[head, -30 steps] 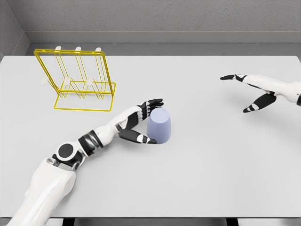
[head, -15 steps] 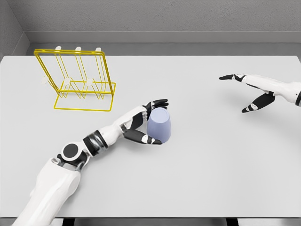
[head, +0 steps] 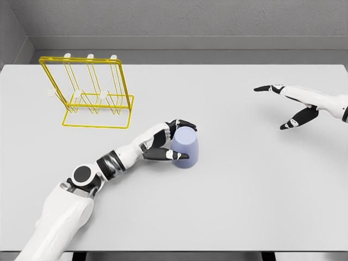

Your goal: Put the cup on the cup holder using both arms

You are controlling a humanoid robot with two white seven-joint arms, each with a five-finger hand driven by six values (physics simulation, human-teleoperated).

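A pale blue cup (head: 186, 149) stands upside down on the white table (head: 234, 190), a little right of the middle. My left hand (head: 173, 140) is wrapped around its left side, fingers over the top edge and thumb along the lower front. The yellow wire cup holder (head: 87, 89) with white-tipped pegs stands at the back left, well apart from the cup. My right hand (head: 284, 106) hovers over the table's right side, fingers spread and holding nothing.
A grey wall runs behind the table's far edge. Bare tabletop lies between the cup and the right hand, and in front of the cup.
The left hand's fingers have closed from beside the cup onto it, and the cup has shifted slightly right. The right hand has hardly moved.
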